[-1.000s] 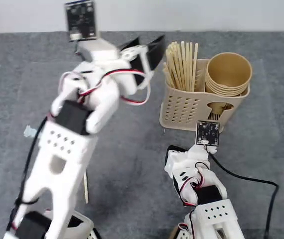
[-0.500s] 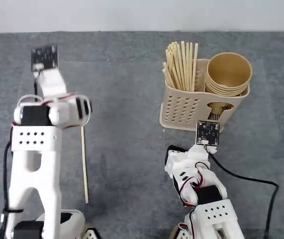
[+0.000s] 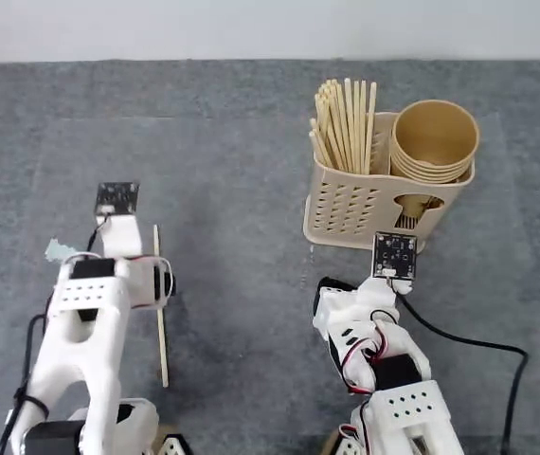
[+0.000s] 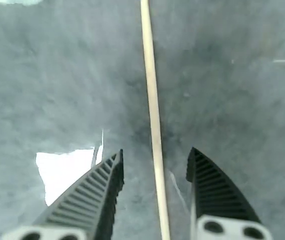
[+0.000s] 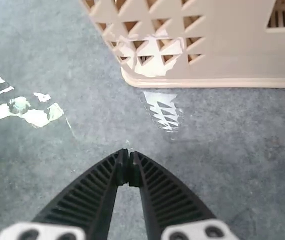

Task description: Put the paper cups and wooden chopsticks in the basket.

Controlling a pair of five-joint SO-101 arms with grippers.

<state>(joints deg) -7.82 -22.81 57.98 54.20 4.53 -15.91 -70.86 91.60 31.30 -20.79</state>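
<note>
One loose wooden chopstick (image 3: 163, 343) lies flat on the grey surface (image 3: 242, 190), well apart from the basket (image 3: 346, 213) and out beyond its chopstick-holding side. It runs roughly along the line of the left arm. In the left wrist view the chopstick (image 4: 152, 100) passes between the spread fingers of the left hand (image 4: 156, 151). The hand is released and straddles it. Whether either finger touches the stick cannot be told.

The stretch of surface between this chopstick and the basket is bare grey, and the basket's top stands open. In the high view the left arm covers part of the chopstick's length, and the far end is cut off in the wrist view. A pale patch (image 4: 65, 172) beside one finger is hard to make out.

In the basket, a bundle of chopsticks (image 3: 346, 118) stands upright in the compartment toward the left arm. A nested stack of paper cups (image 3: 434, 137) fills the other.

The right hand (image 5: 127, 155) is clenched with nothing between its fingers. It is low over the surface just in front of the basket's perforated wall (image 5: 222, 40), near the basket's lower corner. A black cable (image 3: 478, 343) trails across the surface from the right arm, on the cup side of the basket.
</note>
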